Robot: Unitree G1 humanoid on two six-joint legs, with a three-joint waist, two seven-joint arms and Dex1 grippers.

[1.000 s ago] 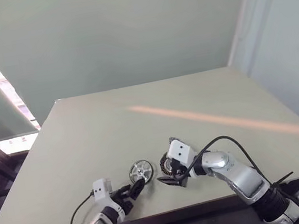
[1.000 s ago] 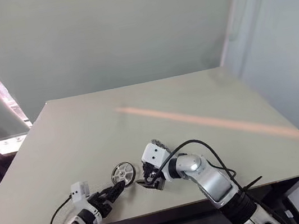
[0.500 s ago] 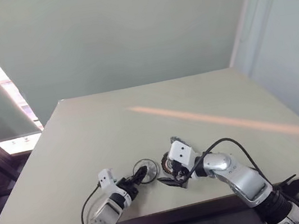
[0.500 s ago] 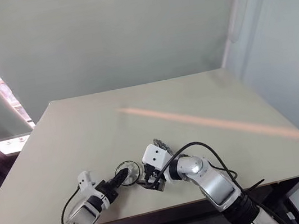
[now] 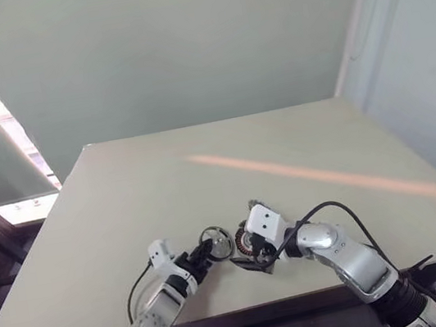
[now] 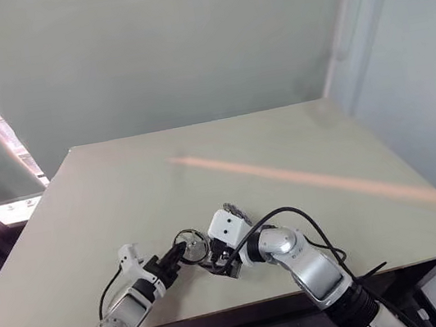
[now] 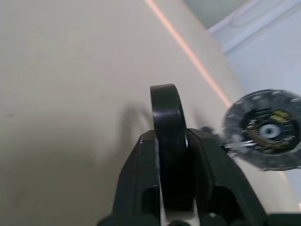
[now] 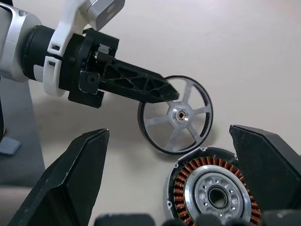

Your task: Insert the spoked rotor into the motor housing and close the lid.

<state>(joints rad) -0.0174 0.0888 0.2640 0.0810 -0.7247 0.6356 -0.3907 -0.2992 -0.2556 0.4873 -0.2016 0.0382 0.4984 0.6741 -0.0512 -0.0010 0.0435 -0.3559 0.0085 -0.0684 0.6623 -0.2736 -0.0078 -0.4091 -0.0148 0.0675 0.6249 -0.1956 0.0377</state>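
2 parts are meeting near the front edge of the counter (image 5: pixel 203 174), so the inserting step is the one in hand. The left pincer (image 8: pixel 164 93) is pinching the spoked rotor by its dark rim, holding it on edge just clear of the counter, with its silvery spokes and cut-outs facing the other arm. The right pincer (image 5: pixel 248 250) is standing spread wide and bracing the motor housing (image 8: pixel 216 193) between its 2 fingers, copper windings and pale hub tilted towards the rotor. A silvery-grey rim is ringing those windings, and that is the edge of the motor housing (image 7: pixel 235 110), with the rotor not yet seated.

Rotor and housing are sitting just beside each other, not yet touching and not yet face to face. The next move is calling for the rotor to be turned square to the housing, centred hub over hub, then pressed in evenly while the right arm is steadying the assembly.
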